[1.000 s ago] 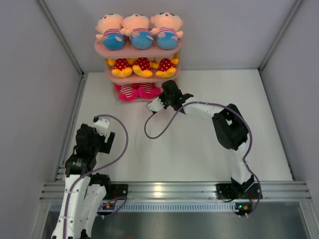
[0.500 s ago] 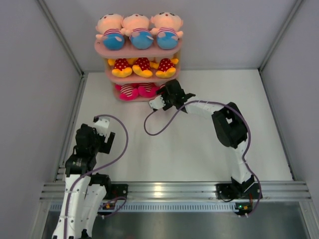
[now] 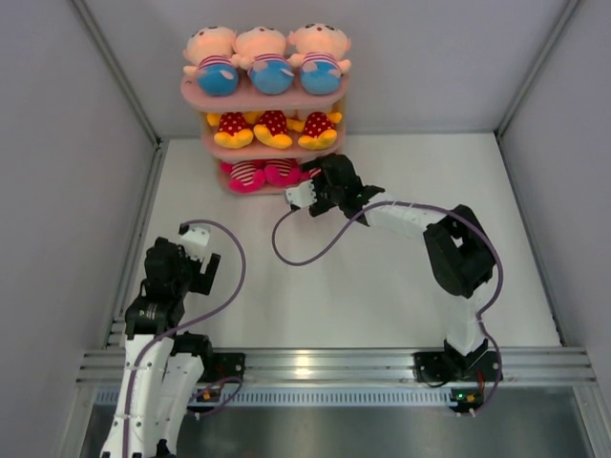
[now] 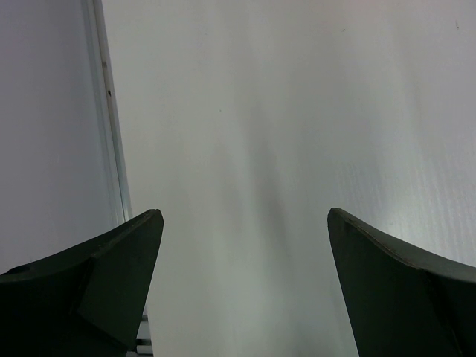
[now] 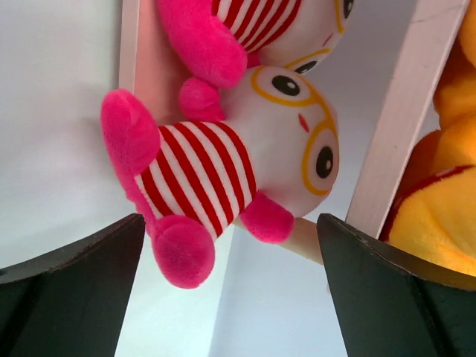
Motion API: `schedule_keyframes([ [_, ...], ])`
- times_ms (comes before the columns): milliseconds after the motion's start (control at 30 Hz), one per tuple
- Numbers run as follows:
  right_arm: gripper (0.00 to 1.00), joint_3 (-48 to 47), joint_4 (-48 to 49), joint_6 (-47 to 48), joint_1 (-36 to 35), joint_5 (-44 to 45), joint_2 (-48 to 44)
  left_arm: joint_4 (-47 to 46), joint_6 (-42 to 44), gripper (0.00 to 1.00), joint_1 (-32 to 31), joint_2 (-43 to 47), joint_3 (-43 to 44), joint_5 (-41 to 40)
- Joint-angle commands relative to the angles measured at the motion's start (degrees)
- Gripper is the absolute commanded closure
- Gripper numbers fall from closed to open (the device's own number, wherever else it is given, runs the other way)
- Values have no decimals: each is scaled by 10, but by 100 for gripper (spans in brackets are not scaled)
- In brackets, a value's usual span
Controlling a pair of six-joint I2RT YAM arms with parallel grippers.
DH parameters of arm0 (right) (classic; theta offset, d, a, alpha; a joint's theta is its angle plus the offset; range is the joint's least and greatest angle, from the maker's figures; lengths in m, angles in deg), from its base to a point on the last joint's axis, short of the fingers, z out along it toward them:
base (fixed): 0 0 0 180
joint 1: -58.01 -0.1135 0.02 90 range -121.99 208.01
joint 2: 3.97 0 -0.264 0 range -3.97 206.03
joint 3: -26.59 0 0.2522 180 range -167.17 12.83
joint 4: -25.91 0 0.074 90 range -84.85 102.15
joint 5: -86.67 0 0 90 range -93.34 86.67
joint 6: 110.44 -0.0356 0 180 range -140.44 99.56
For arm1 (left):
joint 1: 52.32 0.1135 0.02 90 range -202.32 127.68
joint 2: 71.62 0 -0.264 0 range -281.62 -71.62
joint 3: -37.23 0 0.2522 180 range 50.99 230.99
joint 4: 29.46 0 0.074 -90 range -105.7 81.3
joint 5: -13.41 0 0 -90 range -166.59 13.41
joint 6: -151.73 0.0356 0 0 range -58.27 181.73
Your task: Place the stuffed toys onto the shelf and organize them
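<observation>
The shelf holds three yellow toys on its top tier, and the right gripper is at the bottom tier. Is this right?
No. The top external view shows three peach-headed dolls on the top tier of the shelf; the right gripper is at the bottom tier.

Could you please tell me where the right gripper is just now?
In the top view the right gripper is at the bottom tier of the shelf, at its right end, open and facing a pink-striped toy.

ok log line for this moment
right claw: open at shelf bottom tier | striped toy: in front, ungripped | left claw: open, empty
</observation>
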Motion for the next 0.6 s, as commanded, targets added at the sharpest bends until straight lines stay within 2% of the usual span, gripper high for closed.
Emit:
schedule_keyframes([
  [0,0,32,55,-25,-7,-2,-45,-25,2,2,5,8,-4,7],
  [100,1,71,43,-61,-19,-13,-99,-26,1,2,4,12,-6,8],
  [133,1,77,30,-102,-33,-8,-113,-27,2,2,4,13,-7,9],
  [200,1,85,-41,-158,-48,-5,-156,-28,4,2,5,15,-9,11],
  [233,1,81,-66,-246,-55,-6,-169,-27,4,2,4,16,-9,13],
  [300,1,62,-138,-354,-60,-2,-196,-27,6,2,4,22,-12,17],
  [333,1,57,-162,-446,-58,2,-203,-28,7,2,4,23,-14,17],
  [400,1,62,-201,-514,-41,-11,-229,-27,8,2,4,30,-17,18],
  [433,1,68,-221,-579,-33,-5,-238,-28,11,2,20,30,-20,23],
  [500,1,70,-250,-655,-8,59,-256,-27,15,2,21,35,-23,30],
  [533,1,65,-300,-744,25,80,-258,-28,19,2,20,37,-25,37],
  [567,1,55,-328,-791,49,100,-262,-28,21,2,20,38,-28,40],
])
